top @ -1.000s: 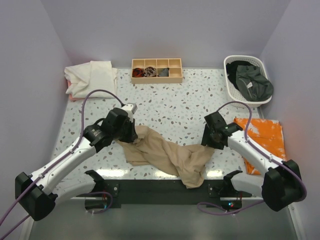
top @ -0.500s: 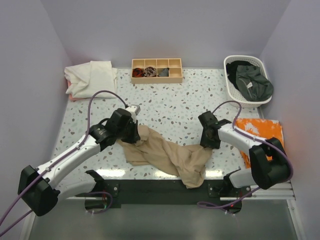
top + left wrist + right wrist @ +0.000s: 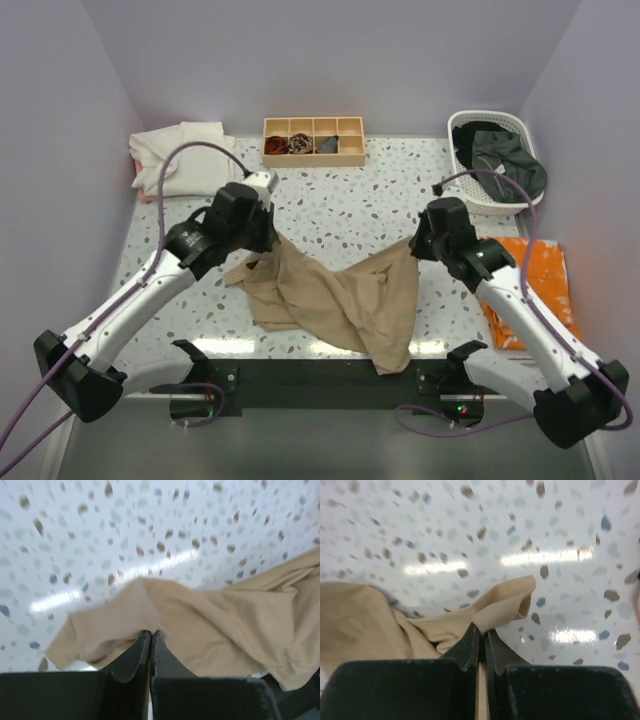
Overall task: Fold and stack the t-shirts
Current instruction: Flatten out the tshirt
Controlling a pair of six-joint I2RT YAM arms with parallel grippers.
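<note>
Speckled white tabletop (image 3: pixel 345 205) lies between pale walls. At the middle of its near edge is the tan t-shirt (image 3: pixel 345 300), crumpled. The left gripper (image 3: pixel 150 634) is clamped on a fold at the shirt's left end, jaws together on the cloth. The right gripper (image 3: pixel 481 628) pinches a corner at the right end the same way. Between the two grips the cloth sags, and one flap reaches the near edge.

A cream-white t-shirt (image 3: pixel 185 155) lies bunched in the far left corner. In the far right corner a white basket (image 3: pixel 460 180) holds a dark t-shirt (image 3: pixel 505 160). A wooden divided tray (image 3: pixel 313 158) sits at the middle of the far edge. An orange cloth (image 3: pixel 530 275) lies along the right edge.
</note>
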